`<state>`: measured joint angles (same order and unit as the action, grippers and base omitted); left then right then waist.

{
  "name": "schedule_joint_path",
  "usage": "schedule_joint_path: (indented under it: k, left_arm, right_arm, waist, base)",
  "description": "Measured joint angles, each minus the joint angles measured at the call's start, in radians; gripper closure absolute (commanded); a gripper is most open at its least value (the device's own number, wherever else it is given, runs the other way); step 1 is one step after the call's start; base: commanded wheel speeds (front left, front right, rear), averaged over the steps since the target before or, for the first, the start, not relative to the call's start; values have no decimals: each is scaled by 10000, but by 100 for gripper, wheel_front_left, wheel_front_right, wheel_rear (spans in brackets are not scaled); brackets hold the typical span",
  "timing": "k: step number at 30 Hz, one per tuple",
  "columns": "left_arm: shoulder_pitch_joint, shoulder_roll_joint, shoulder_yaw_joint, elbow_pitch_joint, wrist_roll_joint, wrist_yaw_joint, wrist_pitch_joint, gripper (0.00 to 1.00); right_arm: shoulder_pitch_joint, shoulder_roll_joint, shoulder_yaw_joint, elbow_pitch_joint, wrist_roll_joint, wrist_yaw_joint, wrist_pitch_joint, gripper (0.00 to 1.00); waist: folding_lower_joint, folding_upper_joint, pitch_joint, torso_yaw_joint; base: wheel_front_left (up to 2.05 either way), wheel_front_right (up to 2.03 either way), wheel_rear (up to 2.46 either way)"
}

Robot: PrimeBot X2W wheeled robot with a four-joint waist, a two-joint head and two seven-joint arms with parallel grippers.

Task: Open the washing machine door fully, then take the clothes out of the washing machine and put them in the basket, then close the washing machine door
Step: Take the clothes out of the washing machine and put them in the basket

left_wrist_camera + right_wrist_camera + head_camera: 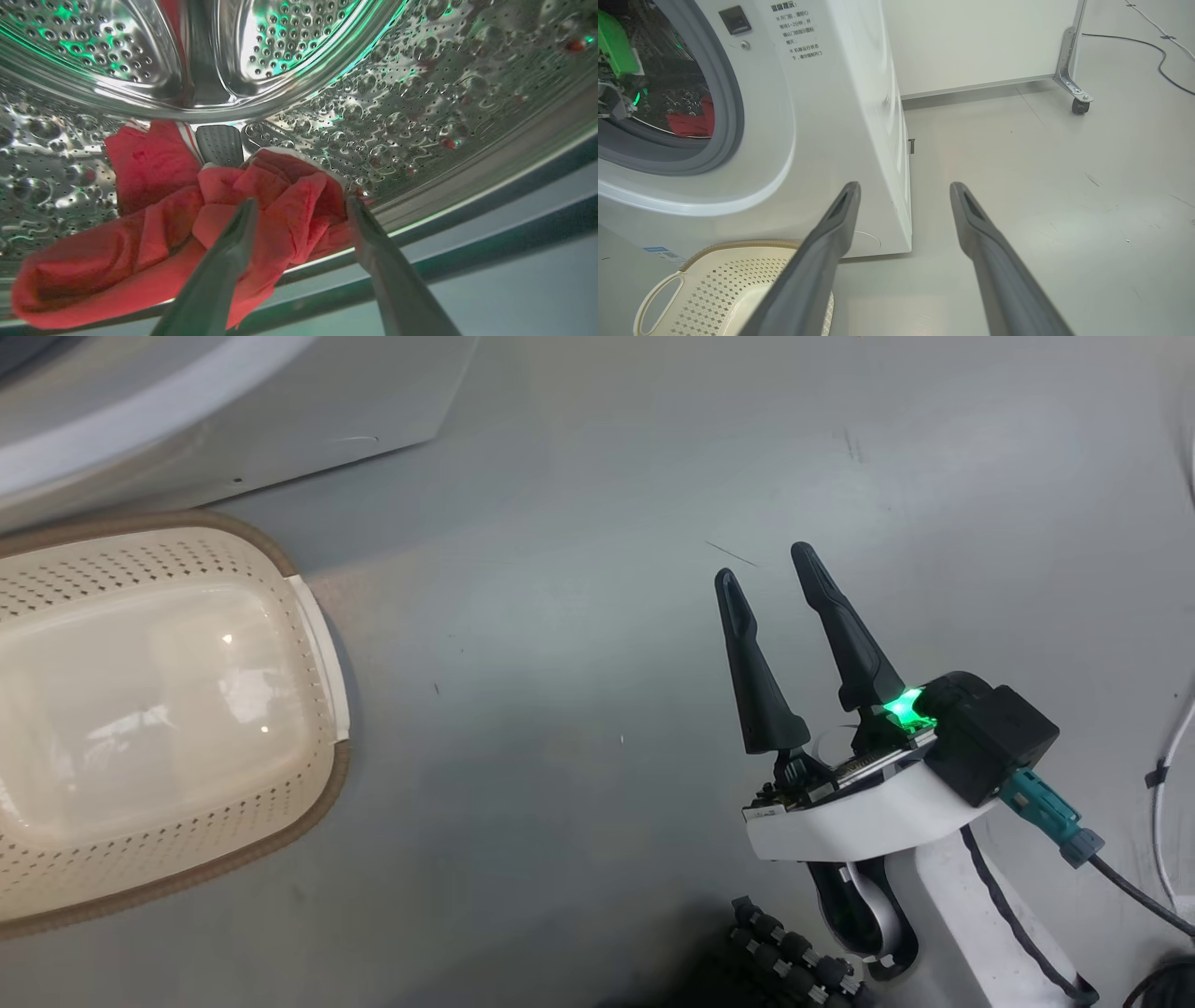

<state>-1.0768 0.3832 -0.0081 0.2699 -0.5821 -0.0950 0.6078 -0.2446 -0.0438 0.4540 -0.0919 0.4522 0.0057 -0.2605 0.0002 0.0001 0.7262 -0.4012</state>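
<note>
The clothes point(154, 224) are bright red fabric, bunched low in the washing machine's steel drum point(420, 93). My left gripper point(301, 201) is inside the drum, open, its fingers straddling a raised fold of the red cloth. The right wrist view shows the white washing machine point(822, 116), its grey gasket, the clothes point(691, 122) inside and my left wrist's green light point(616, 51) in the opening. The cream basket point(140, 560) stands empty on the floor in front of the washing machine point(187, 420). My right gripper point(766, 560) hangs open over bare floor, right of the basket point(728, 280). The washing machine door is out of view.
A white panel on a metal frame with a caster point(1078, 103) stands behind the machine at the right. Cables point(1157, 51) run over the grey floor at the far right. A white cable point(1167, 775) lies near my right arm.
</note>
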Motion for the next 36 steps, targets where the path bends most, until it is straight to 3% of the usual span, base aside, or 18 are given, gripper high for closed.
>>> schedule_joint_path:
  k: [10,13,14,15,24,36]
  left_arm:
    - [-424,477,-77,867,249,25,437,0]
    - [-582,792,-244,1175,805,165,497,0]
    - [-640,840,-313,1266,930,209,525,85]
    - [-667,840,-353,1331,957,207,612,100]
    - [-920,790,-593,1540,1131,194,215,100]
    - [-885,33,-773,1561,1097,13,-1256,100]
  right_arm:
    - [-249,6,94,40,242,-176,0,0]
    - [-357,8,127,98,320,-186,0,0]
    - [-387,8,132,115,322,-186,0,0]
    - [-414,8,134,119,326,-190,2,0]
    - [-753,6,132,213,332,-278,0,0]
    - [-801,2,-71,560,-418,-343,0,0]
  waist:
    - [-1,0,495,-538]
    - [-1,0,577,-616]
    - [-1,0,591,-614]
    - [-1,0,596,-611]
    - [-1,0,607,-514]
    - [-1,0,329,-11]
  base:
    - [0,0,0]
    - [0,0,0]
    - [0,0,0]
    - [0,0,0]
    - [0,0,0]
    - [0,0,0]
